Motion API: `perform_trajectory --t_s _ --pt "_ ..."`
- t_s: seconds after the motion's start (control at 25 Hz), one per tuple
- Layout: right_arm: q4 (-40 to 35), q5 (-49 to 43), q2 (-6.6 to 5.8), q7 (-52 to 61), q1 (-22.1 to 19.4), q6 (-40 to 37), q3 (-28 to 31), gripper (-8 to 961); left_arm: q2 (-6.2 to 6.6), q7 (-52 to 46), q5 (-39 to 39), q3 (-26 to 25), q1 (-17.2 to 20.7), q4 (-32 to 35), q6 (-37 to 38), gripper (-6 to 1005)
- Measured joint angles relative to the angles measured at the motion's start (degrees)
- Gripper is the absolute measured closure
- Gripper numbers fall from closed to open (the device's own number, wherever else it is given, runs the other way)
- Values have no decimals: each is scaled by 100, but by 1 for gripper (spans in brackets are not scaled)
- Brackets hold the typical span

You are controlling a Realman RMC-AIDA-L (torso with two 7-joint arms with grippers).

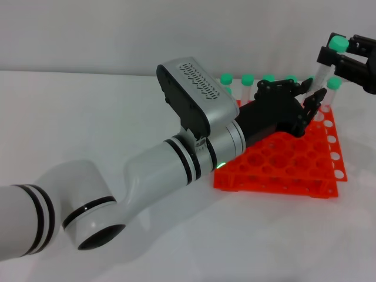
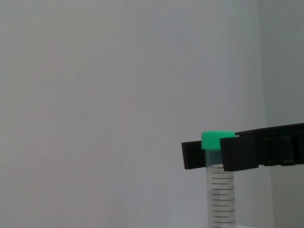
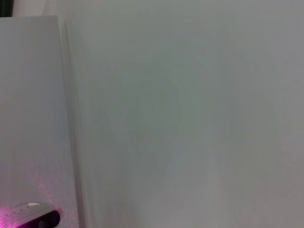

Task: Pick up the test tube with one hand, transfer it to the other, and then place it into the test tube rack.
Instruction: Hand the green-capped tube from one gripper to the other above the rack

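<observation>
The test tube, clear with a green cap, hangs nearly upright above the far right corner of the orange-red rack. My right gripper, black and coming in from the upper right, is closing on it just under the cap. The left wrist view shows the tube between the right gripper's fingers. My left gripper, black on the white arm, reaches over the rack. Its fingers are closed on the tube's lower end.
Several other green-capped tubes stand along the rack's back row, and one at its far right corner. My left arm lies across the white table and over the rack's left part. The right wrist view shows mostly white surfaces.
</observation>
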Motion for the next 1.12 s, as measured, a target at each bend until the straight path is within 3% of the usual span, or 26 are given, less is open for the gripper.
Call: perform_trajectory --t_s 0.28,0.52,1.12 --pt "-8 0 -12 21 -32 15 0 628 -1 1 6 0 -3 1 -2 692" --pt "-8 -6 -1 25 -32 5 18 700 -14 69 -1 -2 18 -23 4 682" --pt "17 58 55 -21 -65 -136 72 698 -17 957 -38 2 240 -143 -93 658"
